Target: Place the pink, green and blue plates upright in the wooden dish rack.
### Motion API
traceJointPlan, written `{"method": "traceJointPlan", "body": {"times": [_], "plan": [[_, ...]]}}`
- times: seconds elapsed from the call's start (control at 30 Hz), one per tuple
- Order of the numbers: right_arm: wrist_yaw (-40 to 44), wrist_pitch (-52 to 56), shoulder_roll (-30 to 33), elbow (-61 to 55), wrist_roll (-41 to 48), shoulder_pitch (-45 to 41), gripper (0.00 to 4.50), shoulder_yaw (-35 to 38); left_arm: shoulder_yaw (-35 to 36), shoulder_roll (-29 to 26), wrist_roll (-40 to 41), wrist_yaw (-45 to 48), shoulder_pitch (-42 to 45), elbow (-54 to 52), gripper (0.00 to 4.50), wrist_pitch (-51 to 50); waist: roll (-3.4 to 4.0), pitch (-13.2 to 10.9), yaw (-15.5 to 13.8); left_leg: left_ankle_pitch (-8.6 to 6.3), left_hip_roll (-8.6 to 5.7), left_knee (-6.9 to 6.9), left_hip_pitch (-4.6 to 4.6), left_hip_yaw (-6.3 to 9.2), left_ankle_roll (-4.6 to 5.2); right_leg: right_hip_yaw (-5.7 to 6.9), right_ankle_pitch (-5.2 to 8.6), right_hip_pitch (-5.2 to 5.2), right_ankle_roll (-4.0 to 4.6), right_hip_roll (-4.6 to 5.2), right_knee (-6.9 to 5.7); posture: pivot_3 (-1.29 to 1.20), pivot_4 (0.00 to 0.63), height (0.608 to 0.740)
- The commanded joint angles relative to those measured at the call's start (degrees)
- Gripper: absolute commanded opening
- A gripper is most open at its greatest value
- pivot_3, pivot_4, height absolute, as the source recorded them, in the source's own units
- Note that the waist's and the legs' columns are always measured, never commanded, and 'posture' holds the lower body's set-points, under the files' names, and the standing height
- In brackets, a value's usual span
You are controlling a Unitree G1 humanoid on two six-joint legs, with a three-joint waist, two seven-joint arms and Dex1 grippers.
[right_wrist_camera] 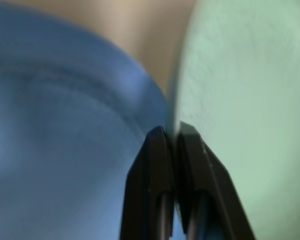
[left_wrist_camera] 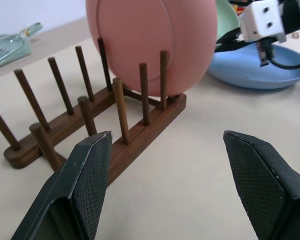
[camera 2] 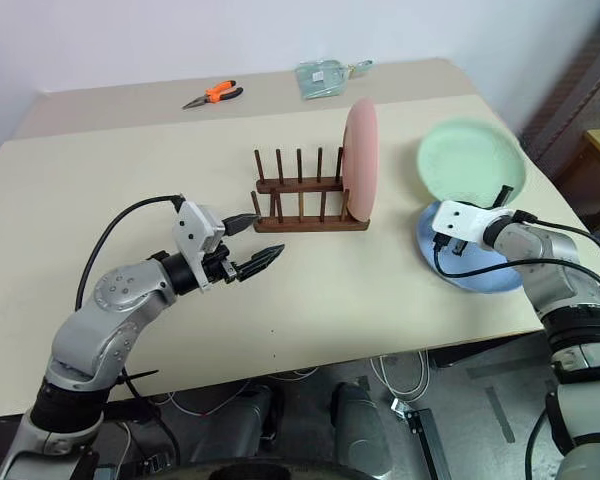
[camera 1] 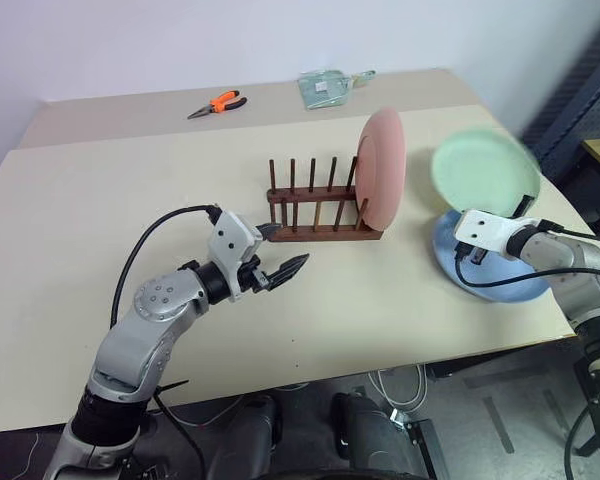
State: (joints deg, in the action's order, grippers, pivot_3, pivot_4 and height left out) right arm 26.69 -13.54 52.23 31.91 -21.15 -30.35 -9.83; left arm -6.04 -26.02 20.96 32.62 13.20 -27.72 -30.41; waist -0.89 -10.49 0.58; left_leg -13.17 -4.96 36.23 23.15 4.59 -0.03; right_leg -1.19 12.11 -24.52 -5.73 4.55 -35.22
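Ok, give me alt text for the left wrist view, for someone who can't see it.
A pink plate stands upright at the far end of a dark wooden dish rack on a beige table. The left gripper is open in the foreground. Beyond the rack, a blue plate lies flat, with the right gripper's white wrist over it, beside a green plate.

Wooden dish rack [camera 1: 320,205]: sitting near the middle of the table [camera 1: 100,240]. Pink plate [camera 1: 383,167]: standing upright in the rack's rightmost slot. Blue plate [camera 1: 500,285]: lying flat on the table, right of the rack, near the right edge. Green plate [camera 1: 483,170]: tilting on edge above the blue plate's far side, pinched by the right gripper [right_wrist_camera: 174,142]. Left gripper [camera 1: 280,268]: hovering in front of the rack's left end, fingers apart. Pliers [camera 1: 218,103] and a clear packet [camera 1: 328,87]: lying on the table's far side, behind the rack, pliers to the left of the packet.
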Motion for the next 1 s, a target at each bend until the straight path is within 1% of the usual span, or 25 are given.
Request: {"method": "traceJointPlan", "body": {"times": [0.03, 0.07, 0.13, 0.17, 0.2, 0.27, 0.33, 0.37, 0.4, 0.43, 0.5, 0.53, 0.6, 0.67, 0.7, 0.77, 0.83, 0.93, 1.0], "plan": [[-1.81, -2.32, 0.73, -3.61, 0.78, -1.61, 0.1, 2.93, 0.21, -0.1, -0.38, 0.07, -0.03, -2.2, 3.65, 1.35, 0.01, 0.0, 0.01, 0.0, 0.0, 0.0, 0.0, 0.0, 0.0, 0.0, 0.0, 0.0, -0.01, 0.0, 0.0, 0.0, 0.15, 0.74], [-2.73, -2.59, 0.23, -6.76, 3.12, -1.64, 0.1, 5.42, 0.32, -0.05, -0.67, -0.04, 0.01, -1.92, 3.65, 1.74, 0.05, -0.03, 0.01, 0.0, 0.0, 0.0, 0.0, 0.0, 0.0, 0.0, -0.01, 0.0, -0.01, 0.0, 0.0, 0.0, 0.15, 0.74], [-2.57, -0.09, -3.85, -15.63, 13.74, -1.93, 0.1, 12.09, 1.08, 0.15, -1.54, -0.65, 0.26, -0.67, 3.65, 2.81, 0.12, -0.08, 0.28, 0.0, 0.0, -0.01, 0.0, 0.0, 0.0, -0.03, -0.01, -0.02, -0.02, -0.01, -0.01, 0.0, 0.15, 0.74], [-1.97, 1.51, -5.58, -18.86, 17.58, -1.94, 0.1, 14.26, 1.41, 0.16, -1.75, -0.81, 0.31, -0.15, 3.65, 3.16, 0.14, -0.08, 0.45, 0.0, 0.03, -0.03, -0.01, -0.02, 0.0, -0.08, -0.02, -0.02, -0.03, -0.01, -0.01, 0.0, 0.15, 0.74], [-0.76, 5.37, -8.47, -24.57, 25.81, -2.73, 0.1, 17.26, 2.12, -0.06, -2.59, -1.19, 0.33, 0.86, 3.65, 4.28, 0.14, -0.08, 0.41, 0.0, 0.07, -0.04, -0.04, -0.02, 0.0, -0.09, -0.03, -0.02, -0.04, -0.03, -0.03, 0.0, 0.15, 0.74], [0.3, 13.3, -12.4, -33.48, 38.9, -4.35, 0.1, 21.9, 3.67, -0.28, -3.64, -1.87, 0.32, 2.65, 3.65, 6.12, 0.15, -0.09, 0.23, 0.0, 0.15, -0.05, -0.05, 0.02, -0.01, -0.06, -0.03, -0.02, -0.04, -0.09, -0.04, 0.0, 0.15, 0.74], [0.63, 19.49, -14.09, -38.9, 46.67, -5.26, 0.1, 24.84, 4.62, -0.4, -4.45, -2.26, 0.27, 3.89, 3.65, 7.68, 0.14, -0.1, -0.21, 0.0, 0.15, -0.03, -0.04, 0.07, -0.01, -0.02, -0.03, -0.01, -0.04, -0.1, -0.08, 0.0, 0.15, 0.74], [0.68, 23.96, -14.87, -42.93, 54.45, -6.1, 0.1, 26.28, 5.83, -0.53, -5.09, -2.76, 0.03, 5.29, 3.65, 9.16, 0.11, -0.08, -0.74, 0.0, 0.14, 0.0, -0.01, 0.12, 0.0, 0.04, -0.03, 0.02, -0.04, -0.07, -0.06, 0.0, 0.15, 0.74], [0.66, 27.37, -15.36, -45.82, 59.99, -6.68, 0.1, 27.36, 6.68, -0.59, -5.56, -3.07, -0.15, 6.33, 3.65, 10.25, 0.11, -0.08, -1.01, -0.01, 0.1, 0.04, -0.01, 0.17, 0.0, 0.11, -0.03, 0.08, -0.04, -0.04, -0.01, 0.0, 0.15, 0.74], [0.6, 31.57, -15.74, -49.41, 67.4, -6.87, 0.1, 28.01, 7.56, -0.92, -6.44, -3.41, -0.47, 7.56, 3.65, 11.81, 0.12, -0.08, -1.27, -0.02, 0.1, 0.04, -0.01, 0.18, 0.02, 0.11, -0.03, 0.09, -0.03, -0.01, 0.04, 0.0, 0.15, 0.74], [0.06, 38.22, -16.53, -55.17, 79.39, -6.16, 0.1, 27.65, 8.9, -1.22, -6.79, -3.41, -1.33, 9.08, 3.65, 13.37, 0.12, -0.08, -1.3, -0.03, 0.06, 0.03, 0.0, 0.18, 0.03, 0.09, -0.02, 0.09, -0.02, 0.06, 0.04, 0.0, 0.15, 0.74], [-1.72, 40.76, -18.03, -57.12, 84.98, -6.08, 0.1, 26.84, 9.45, -1.48, -6.94, -3.23, -1.95, 9.54, 3.65, 14.1, 0.13, -0.08, -1.27, -0.03, 0.07, 0.01, 0.0, 0.17, 0.04, 0.06, -0.02, 0.07, -0.02, 0.09, 0.03, 0.0, 0.15, 0.74], [-5.29, 43.88, -21.04, -59.2, 91.77, -5.89, 0.1, 25.19, 10.45, -1.67, -6.84, -2.86, -2.98, 9.96, 3.65, 15.05, 0.13, -0.08, -1.16, -0.03, 0.12, -0.01, 0.01, 0.17, 0.04, 0.06, -0.02, 0.03, -0.01, 0.08, 0.01, 0.0, 0.15, 0.74], [-9.54, 45.9, -25.25, -60.55, 95.38, -5.19, 0.1, 21.96, 11.7, -2.0, -6.48, -2.27, -4.51, 10.15, 3.65, 16.24, 0.13, -0.08, -1.02, -0.03, 0.14, -0.02, 0.0, 0.16, 0.04, 0.04, 0.0, 0.02, 0.03, 0.07, 0.0, 0.0, 0.15, 0.74], [-11.88, 46.54, -27.43, -60.69, 95.53, -4.91, 0.1, 20.22, 12.16, -2.21, -6.25, -1.79, -5.27, 10.23, 3.65, 16.84, 0.13, -0.07, -0.91, -0.03, 0.14, -0.01, 0.01, 0.16, 0.04, 0.04, 0.0, 0.01, 0.04, 0.08, -0.01, 0.0, 0.15, 0.74], [-15.1, 47.36, -30.51, -59.81, 92.12, -4.02, 0.1, 17.01, 12.69, -2.6, -5.76, -0.98, -6.46, 10.01, 3.65, 17.15, 0.14, -0.07, -0.88, -0.03, 0.14, -0.04, 0.01, 0.14, 0.03, 0.02, 0.0, -0.05, 0.06, 0.07, -0.03, 0.0, 0.15, 0.74], [-15.2, 47.61, -31.71, -58.91, 88.54, -2.89, 0.1, 14.84, 12.94, -2.68, -5.22, -0.53, -7.35, 9.38, 3.65, 16.84, 0.16, -0.08, -1.09, -0.03, 0.14, -0.03, 0.04, 0.12, 0.03, 0.01, 0.0, -0.09, 0.07, 0.07, -0.03, 0.0, 0.15, 0.74], [-15.05, 48.09, -32.37, -57.8, 87.3, -2.43, 0.1, 14.21, 12.77, -2.48, -5.43, -0.52, -8.11, 8.61, 3.65, 16.56, 0.15, -0.08, -1.33, -0.03, 0.08, 0.02, 0.11, 0.12, 0.03, 0.04, -0.02, -0.11, 0.03, 0.1, -0.01, 0.0, 0.15, 0.74], [-14.67, 47.8, -32.28, -56.16, 84.57, -2.4, 0.1, 13.83, 12.39, -2.06, -5.43, -0.79, -8.62, 7.79, 3.65, 16.03, 0.15, -0.08, -1.26, -0.03, 0.06, 0.02, 0.12, 0.12, 0.03, 0.03, -0.03, -0.11, 0.02, 0.11, -0.01, 0.0, 0.15, 0.74]]}}
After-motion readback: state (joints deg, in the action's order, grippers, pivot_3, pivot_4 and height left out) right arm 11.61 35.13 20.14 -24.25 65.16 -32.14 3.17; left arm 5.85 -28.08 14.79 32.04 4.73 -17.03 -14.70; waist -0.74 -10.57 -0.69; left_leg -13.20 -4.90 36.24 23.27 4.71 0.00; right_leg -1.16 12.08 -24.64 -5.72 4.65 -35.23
